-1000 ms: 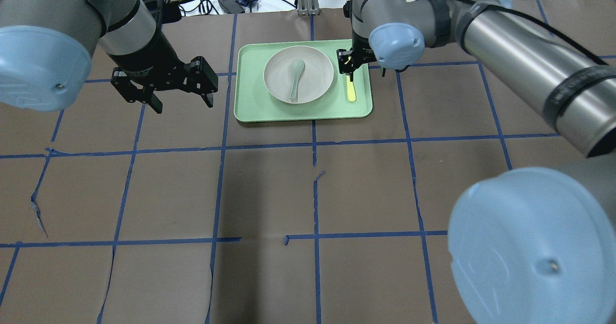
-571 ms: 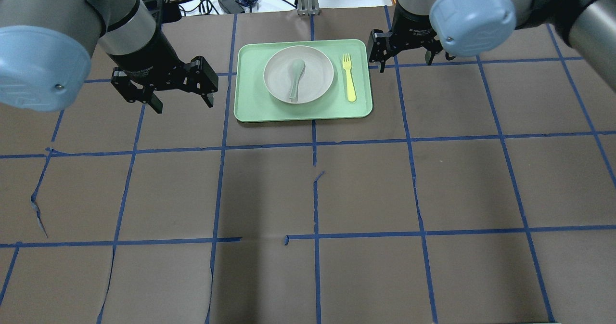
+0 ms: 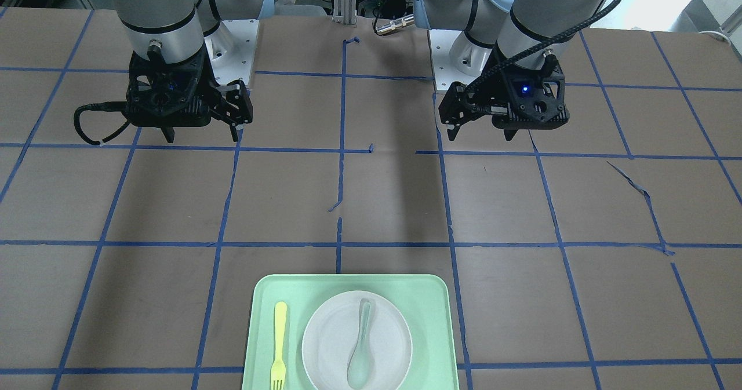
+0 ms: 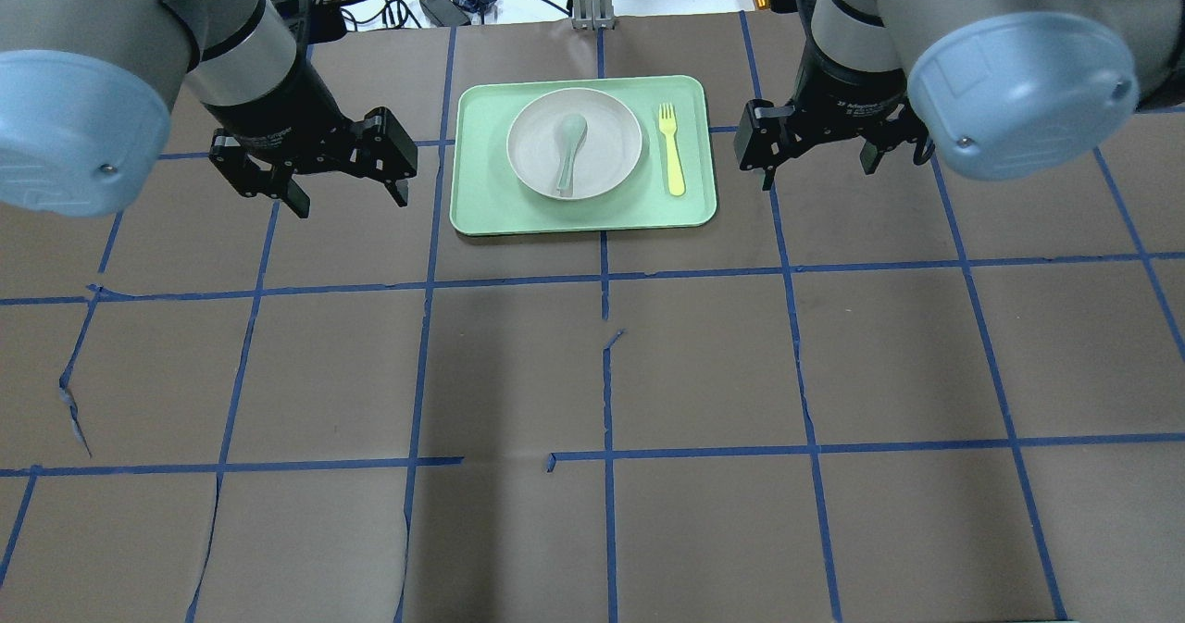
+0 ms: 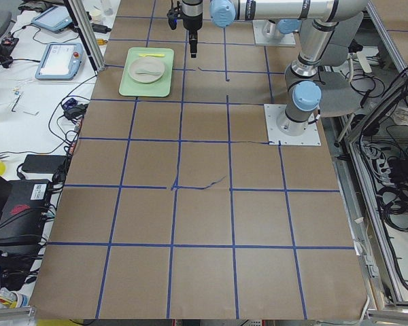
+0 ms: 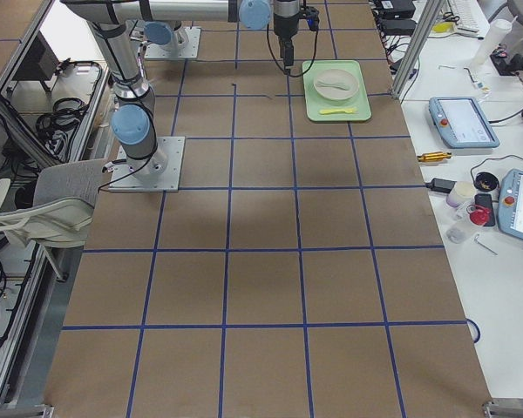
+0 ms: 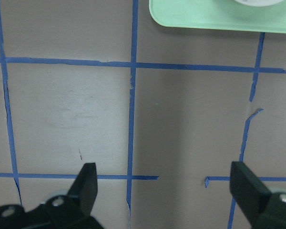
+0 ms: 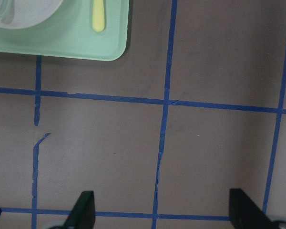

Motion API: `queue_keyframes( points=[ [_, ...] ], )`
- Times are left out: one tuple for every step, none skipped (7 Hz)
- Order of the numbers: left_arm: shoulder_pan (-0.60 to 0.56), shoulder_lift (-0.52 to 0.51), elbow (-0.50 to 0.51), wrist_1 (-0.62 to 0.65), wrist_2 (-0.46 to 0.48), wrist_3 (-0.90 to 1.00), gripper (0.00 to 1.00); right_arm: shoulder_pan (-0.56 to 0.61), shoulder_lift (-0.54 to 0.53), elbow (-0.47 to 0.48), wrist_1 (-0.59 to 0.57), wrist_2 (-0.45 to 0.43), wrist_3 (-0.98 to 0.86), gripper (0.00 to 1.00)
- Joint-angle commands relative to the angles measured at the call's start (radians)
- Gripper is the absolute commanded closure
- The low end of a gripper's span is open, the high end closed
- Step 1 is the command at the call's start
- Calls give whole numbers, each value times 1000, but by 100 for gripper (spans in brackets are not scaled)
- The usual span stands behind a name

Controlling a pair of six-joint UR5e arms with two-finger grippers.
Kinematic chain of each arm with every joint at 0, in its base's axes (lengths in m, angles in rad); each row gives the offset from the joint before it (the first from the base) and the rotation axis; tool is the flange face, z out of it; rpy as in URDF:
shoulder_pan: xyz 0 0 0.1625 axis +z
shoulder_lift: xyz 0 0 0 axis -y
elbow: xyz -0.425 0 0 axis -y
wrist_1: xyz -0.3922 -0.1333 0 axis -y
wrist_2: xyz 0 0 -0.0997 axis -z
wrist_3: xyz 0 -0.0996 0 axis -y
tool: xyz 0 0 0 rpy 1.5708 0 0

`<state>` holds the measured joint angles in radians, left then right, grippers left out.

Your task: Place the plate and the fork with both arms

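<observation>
Fingers (image 4: 294, 199) of the left gripper (image 4: 352, 201) are spread wide with nothing between them, hovering off the tray's (image 4: 481, 208) left side; the right gripper (image 4: 817, 175) is also spread wide and empty, just off the tray's right edge. Both wrist views confirm it: two tips far apart over bare brown table (image 4: 602, 373). There's white lettering on both gripper bodies, but I can't read it at this size. The plate (image 4: 613, 137) sits in the middle of the tray with the spoon (image 4: 567, 160) lying in it, and the fork (image 4: 673, 155) lies flat on the tray just right of the plate, tines away from the robot, touched by nothing. Versus a second ago, the right gripper was down over the fork's tine end; it has since pulled off the tray to the right and back toward the robot. Left gripper, plate, spoon and fork haven't shifted.
</observation>
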<state>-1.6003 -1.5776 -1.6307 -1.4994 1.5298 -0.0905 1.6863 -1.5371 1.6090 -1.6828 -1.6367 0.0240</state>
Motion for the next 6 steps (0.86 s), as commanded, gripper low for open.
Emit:
queue_keyframes(
  points=[
    [-1, 4, 8, -1, -2, 2, 0, 1, 3, -10, 9, 3, -1, 0],
    [-3, 7, 9, -7, -2, 6, 0, 0, 3, -23, 15, 6, 1, 0],
    [-16, 4, 9, -7, 0, 6, 0, 1, 5, -32, 46, 9, 2, 0],
    [-33, 2, 8, -4, 1, 5, 0, 4, 5, -34, 48, 43, 2, 0],
    [-35, 4, 8, -2, 1, 5, 0, 6, 6, -34, 46, 43, 1, 0],
    [-35, 4, 6, -1, 1, 5, 0, 6, 8, -34, 44, 41, 1, 0]
  ],
)
